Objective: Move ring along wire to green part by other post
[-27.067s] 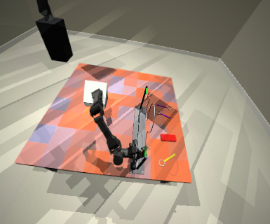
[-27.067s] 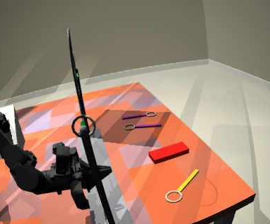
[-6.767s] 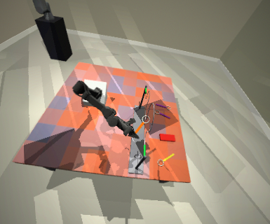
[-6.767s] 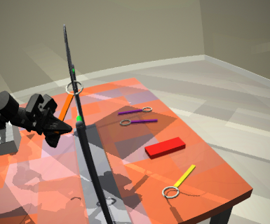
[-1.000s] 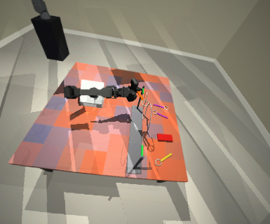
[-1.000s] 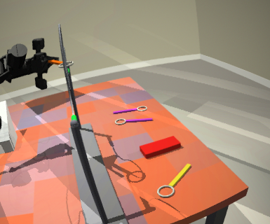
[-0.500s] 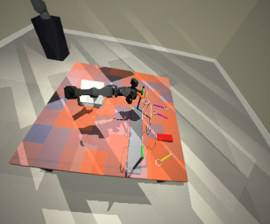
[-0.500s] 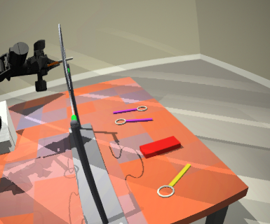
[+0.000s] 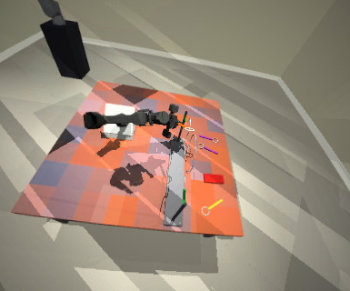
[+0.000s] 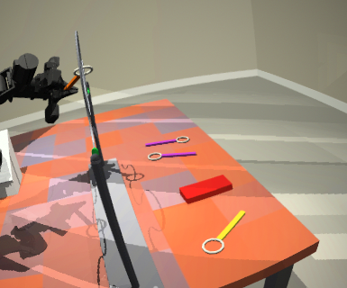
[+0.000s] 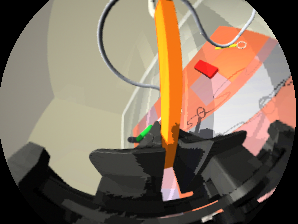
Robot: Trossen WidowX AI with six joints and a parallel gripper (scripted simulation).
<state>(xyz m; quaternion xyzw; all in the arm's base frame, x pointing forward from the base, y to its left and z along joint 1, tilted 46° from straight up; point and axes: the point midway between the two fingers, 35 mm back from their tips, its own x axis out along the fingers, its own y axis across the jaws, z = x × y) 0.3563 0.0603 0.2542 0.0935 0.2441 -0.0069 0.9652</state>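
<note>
The gripper (image 9: pixel 177 123) (image 10: pixel 68 90) (image 11: pixel 169 150) is shut on the orange handle (image 9: pixel 181 125) (image 10: pixel 72 82) (image 11: pixel 170 65), which slants up from the fingers in the exterior view. The pale ring (image 10: pixel 91 70) is around the grey wire (image 10: pixel 79 56) (image 11: pixel 99 37), above the far green part (image 9: pixel 185 119) (image 10: pixel 88 91); whether they touch is not clear. In the wrist view only a bit of the ring (image 11: pixel 151 7) shows at the top edge. The other green part (image 9: pixel 184 196) (image 10: pixel 95 151) is by the near post (image 9: pixel 179 212) (image 10: pixel 112 216). One green part (image 11: pixel 144 132) shows in the wrist view.
A grey base strip (image 9: pixel 175 182) lies under the wire. Two purple-handled rings, a red block (image 9: pixel 214 178) (image 10: pixel 205 188) (image 11: pixel 206 69) and a yellow-handled ring (image 9: pixel 215 205) (image 10: pixel 231 225) lie on the table beyond the wire. A white block (image 9: pixel 119 109) stands by the arm.
</note>
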